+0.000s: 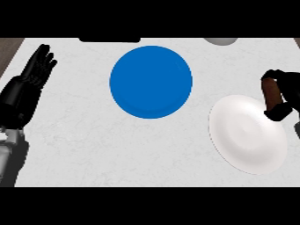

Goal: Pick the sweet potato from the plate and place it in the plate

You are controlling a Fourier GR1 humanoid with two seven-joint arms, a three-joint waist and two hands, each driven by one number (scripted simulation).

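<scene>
Grasping is done: the sweet potato [269, 90] is held upright in the curled fingers of the right hand [294, 97], beside the white plate [246, 134]. Carrying to the blue plate [151, 81] remains. The left hand [35, 70] is rested, released.

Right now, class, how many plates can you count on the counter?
2. A blue plate lies near the counter's middle, and a white plate lies at the right, beside the right hand holding the sweet potato. None appears hidden.

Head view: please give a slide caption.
Right hand holds sweet potato beside white plate; blue plate waits.
</scene>
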